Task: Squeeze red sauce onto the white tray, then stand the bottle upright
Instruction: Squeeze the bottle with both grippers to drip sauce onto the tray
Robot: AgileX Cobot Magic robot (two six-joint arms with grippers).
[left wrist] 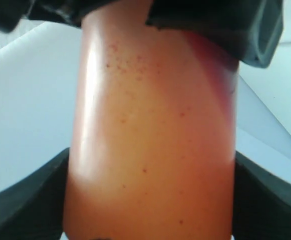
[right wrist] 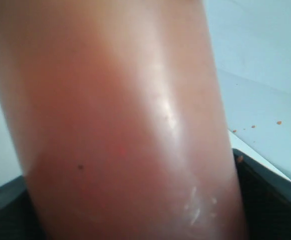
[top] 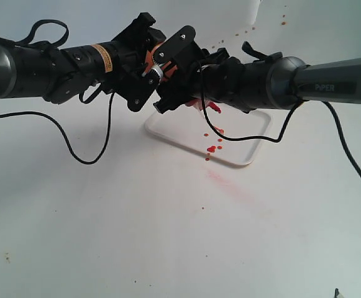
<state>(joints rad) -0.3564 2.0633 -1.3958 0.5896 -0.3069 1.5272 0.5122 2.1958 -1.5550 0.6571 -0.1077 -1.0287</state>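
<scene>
Bottle [left wrist: 150,140] fills my wrist views, left gripper [left wrist: 150,200] and right gripper [right wrist: 135,210] both clamped on it, right arm [top: 329,81] reads "PiPER", yellow label [top: 104,57] on left arm [top: 43,65] illegible to me.

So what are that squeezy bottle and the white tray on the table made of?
The bottle looks like translucent plastic, orange-tinted and glossy. Bright light streaks run down it, and a darker red patch shows through its wall. The white tray is probably smooth moulded plastic, judging by its even white surface, rounded corners and thin raised rim. From this far off, that is only a guess.
</scene>
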